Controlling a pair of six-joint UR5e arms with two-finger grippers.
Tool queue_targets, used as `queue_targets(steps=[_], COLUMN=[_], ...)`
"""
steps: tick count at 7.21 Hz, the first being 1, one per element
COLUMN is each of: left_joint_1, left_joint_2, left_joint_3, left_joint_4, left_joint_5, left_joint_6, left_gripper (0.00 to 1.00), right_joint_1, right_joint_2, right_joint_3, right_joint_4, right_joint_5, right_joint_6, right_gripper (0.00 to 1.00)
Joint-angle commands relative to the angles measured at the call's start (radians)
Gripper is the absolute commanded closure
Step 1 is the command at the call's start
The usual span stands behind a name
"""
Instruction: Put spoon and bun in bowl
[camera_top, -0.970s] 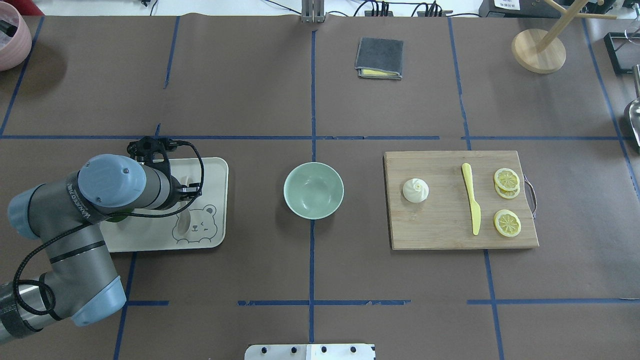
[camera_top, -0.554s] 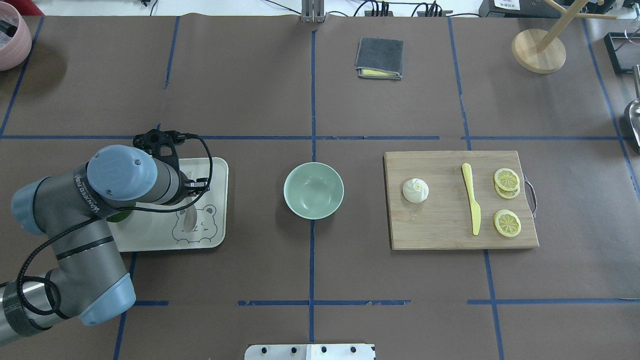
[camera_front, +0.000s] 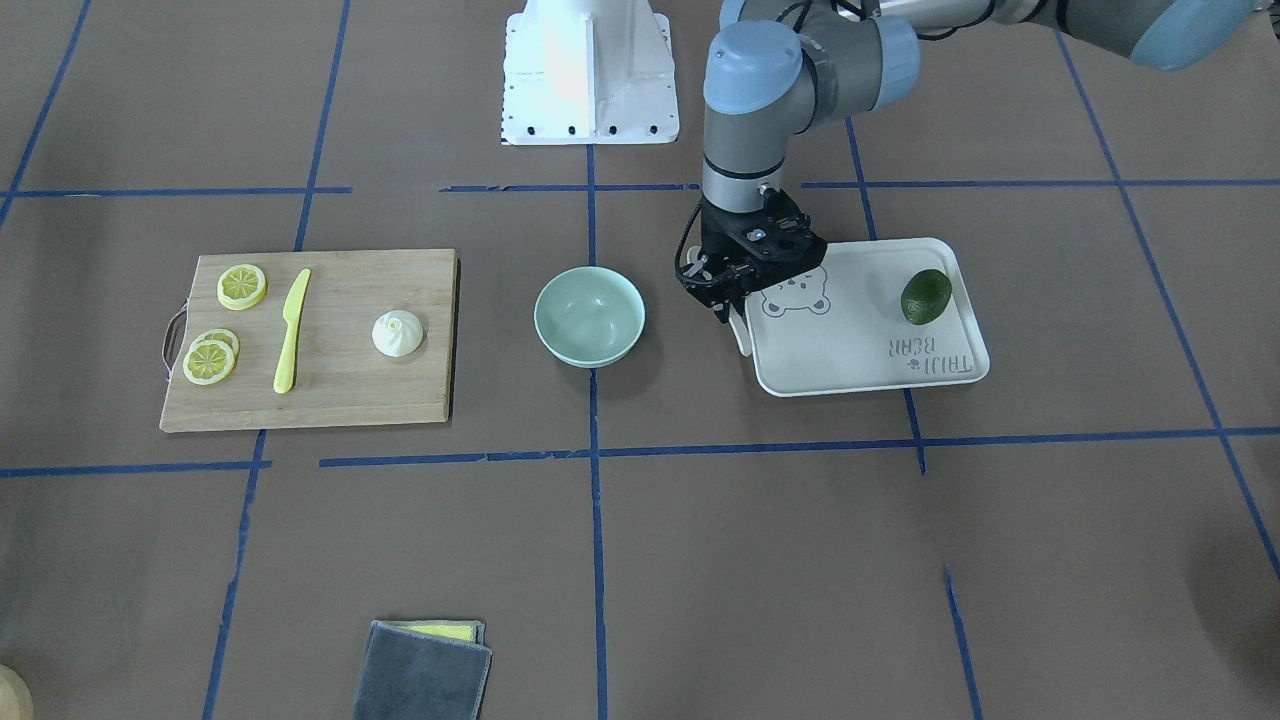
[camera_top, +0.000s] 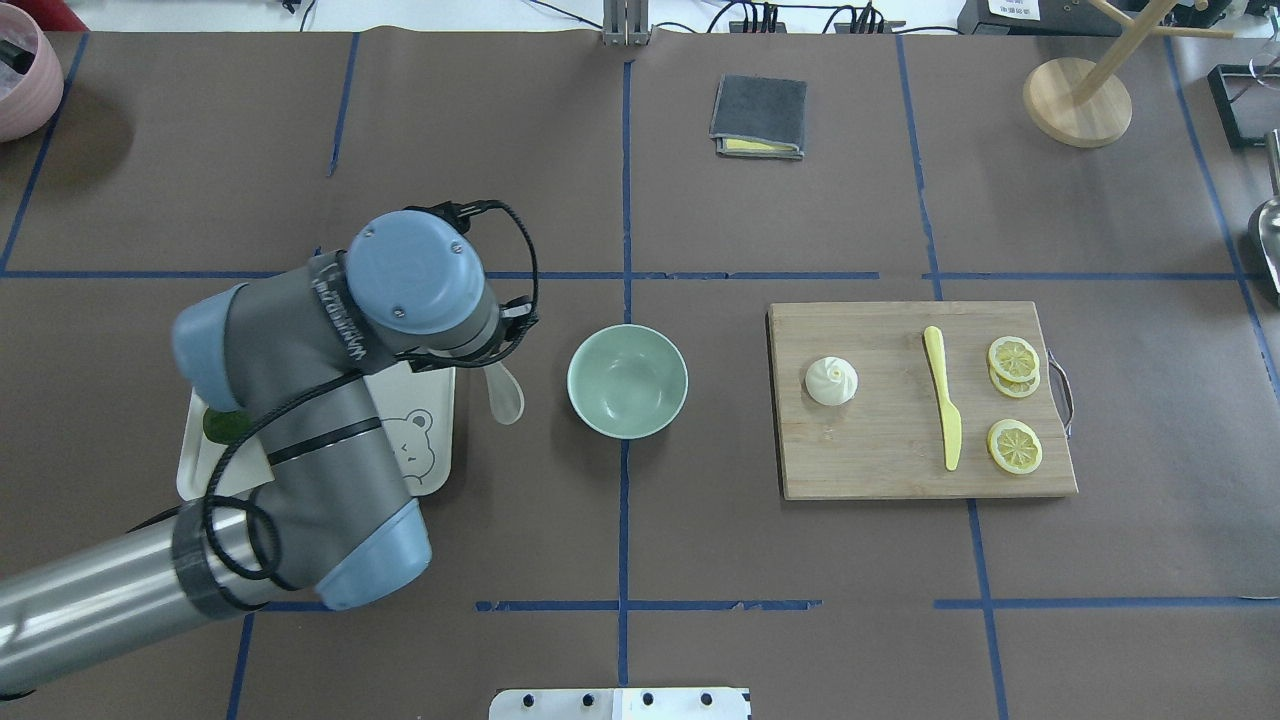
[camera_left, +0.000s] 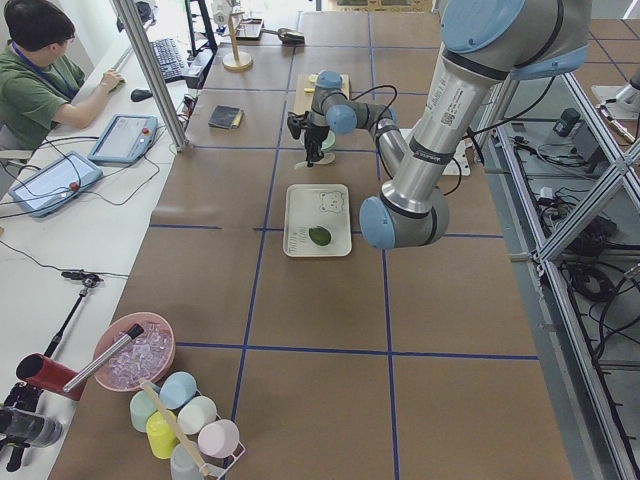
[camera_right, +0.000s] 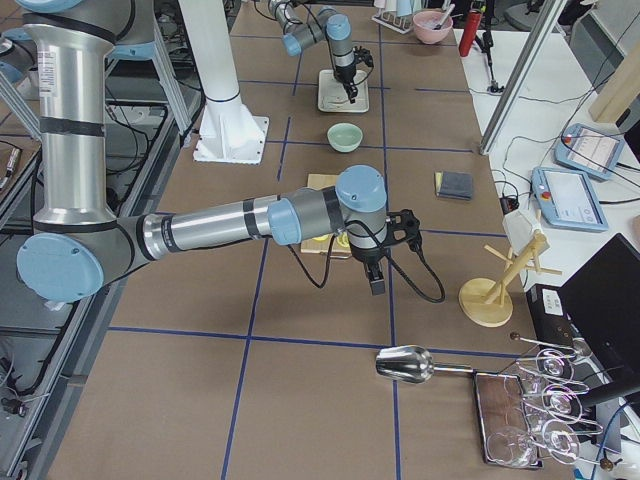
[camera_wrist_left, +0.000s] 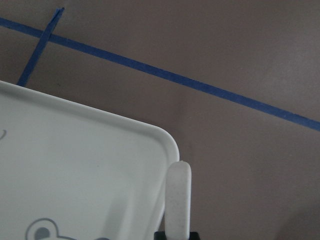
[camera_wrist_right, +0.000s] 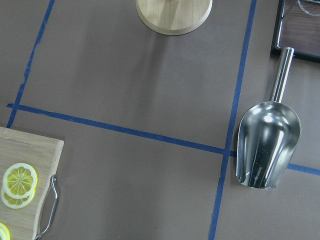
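- My left fingers (camera_front: 722, 306) are clamped on the spoon (camera_top: 505, 395), held near the bowl (camera_top: 627, 381); not yet in.
- The bun (camera_top: 831, 381) lies untouched on the cutting board (camera_top: 900, 460); right fingers (camera_right: 377, 284) state: cannot tell.

Cream spoon (camera_top: 505, 395) held by its handle in my left gripper (camera_front: 727, 308), just left of upright mint bowl (camera_top: 627, 380). White pleated bun (camera_top: 831, 381) upright, farther right.
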Motion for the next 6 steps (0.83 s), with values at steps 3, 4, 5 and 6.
queue_targets(steps=[3,4,5,6], left_joint_1=[0.038,0.043,0.04,0.043], left_joint_2=[-0.24,-0.237,-0.23,-0.206], left_joint_3=[0.253,0.253,0.238,0.194], left_joint_4=[0.018,0.016,0.016,0.016], left_joint_5=[-0.001,0.003,0.001,-0.001], left_joint_6=[-0.111,-0.095,-0.034,0.037], left_gripper=[1.0,0.65,0.21,0.0], right_joint_1=[0.0,0.0,0.0,0.0], right_joint_2=[0.0,0.0,0.0,0.002], right_joint_3=[-0.001,-0.001,-0.001,0.001], right_joint_4=[0.0,0.0,0.0,0.006], right_joint_5=[0.018,0.02,0.021,0.018], right_joint_6=[0.0,0.0,0.002,-0.001], right_gripper=[0.0,0.0,0.0,0.0])
